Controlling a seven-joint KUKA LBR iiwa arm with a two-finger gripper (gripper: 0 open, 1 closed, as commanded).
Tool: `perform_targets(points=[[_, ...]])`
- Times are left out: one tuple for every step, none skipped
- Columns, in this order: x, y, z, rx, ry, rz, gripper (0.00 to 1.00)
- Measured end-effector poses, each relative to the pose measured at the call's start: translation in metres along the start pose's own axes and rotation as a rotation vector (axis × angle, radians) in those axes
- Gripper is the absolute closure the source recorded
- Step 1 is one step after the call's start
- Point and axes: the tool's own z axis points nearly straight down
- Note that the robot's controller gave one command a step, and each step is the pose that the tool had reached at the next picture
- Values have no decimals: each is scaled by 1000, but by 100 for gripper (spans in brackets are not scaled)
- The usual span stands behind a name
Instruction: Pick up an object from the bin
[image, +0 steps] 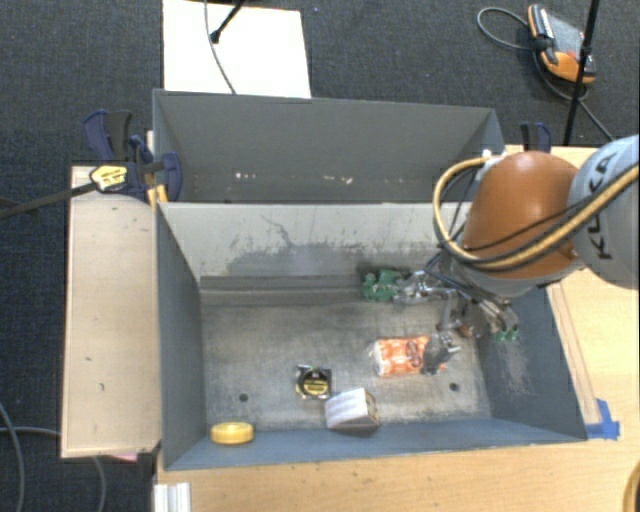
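Note:
My gripper (440, 352) hangs low over the right half of the bin floor, under the arm's orange cover. Its tip is at the right end of an orange and white packet (398, 357) that lies flat on the floor; I cannot tell whether it touches the packet. A green object (379, 287) lies against the back wall, just left of the gripper's body.
A small black and yellow tape measure (314, 382) lies left of the packet. A white and grey wrapped thing (350, 410) sits by the front wall, and a yellow disc (232, 432) in the front left corner. The arm reaches in over the right rim.

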Motion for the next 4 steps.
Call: perform_targets(points=[[-2, -5, 67, 2, -5, -202, 0], [-8, -6, 82, 2, -6, -210, 100], [-8, -6, 82, 2, -6, -209, 100], [-8, -6, 81, 2, -6, -209, 100]])
